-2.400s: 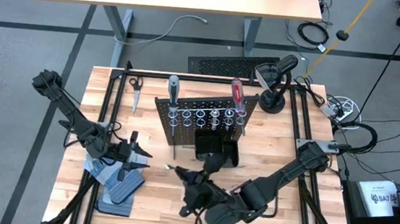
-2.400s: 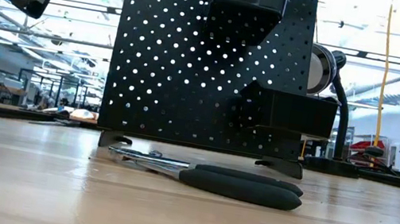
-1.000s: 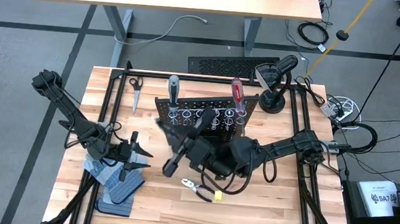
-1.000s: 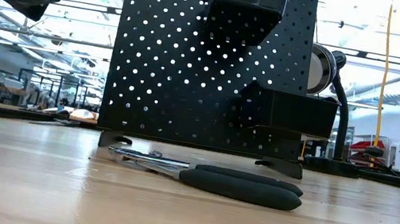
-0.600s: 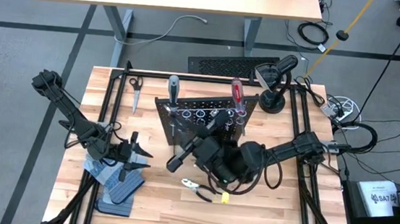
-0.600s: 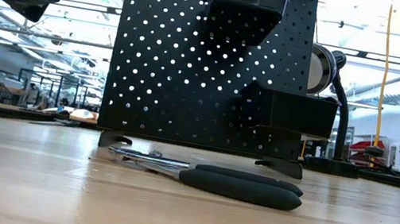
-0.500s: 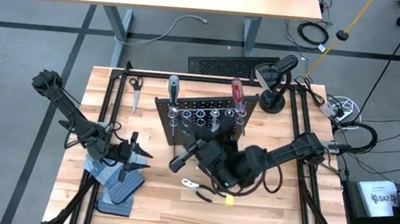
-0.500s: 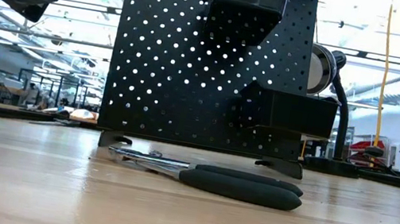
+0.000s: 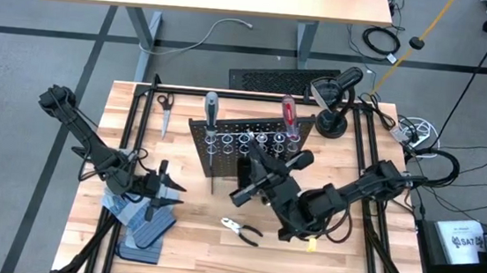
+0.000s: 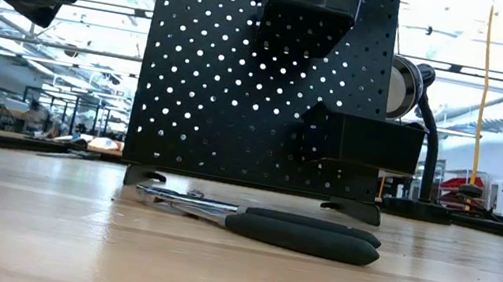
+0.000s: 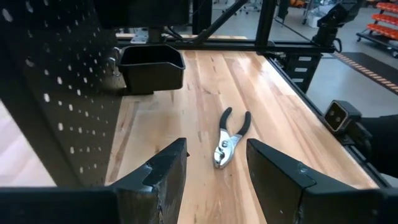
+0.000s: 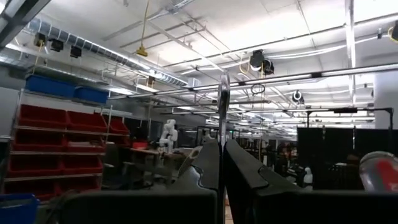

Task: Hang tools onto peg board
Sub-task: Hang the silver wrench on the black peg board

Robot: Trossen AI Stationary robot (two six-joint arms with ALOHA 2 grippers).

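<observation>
On the worktop's near side, just in front of the peg board [image 9: 244,147], the right end effector [image 12: 222,163] is pressed together on a thin silver wrench [image 12: 223,106], blade pointing up, probably to line it up with the board's rings. Pliers [image 9: 241,230] lie flat on the wood, not yet hung. Grey-handled screwdriver [image 9: 211,109] and red-handled screwdriver [image 9: 288,113] already stand in rings. Left end effector [image 11: 211,163] waits at the left, fingers spread, empty. Only the right wrist view shows the pinched wrench; the low, high and left wrist views show the pliers lying clear of the board's feet.
</observation>
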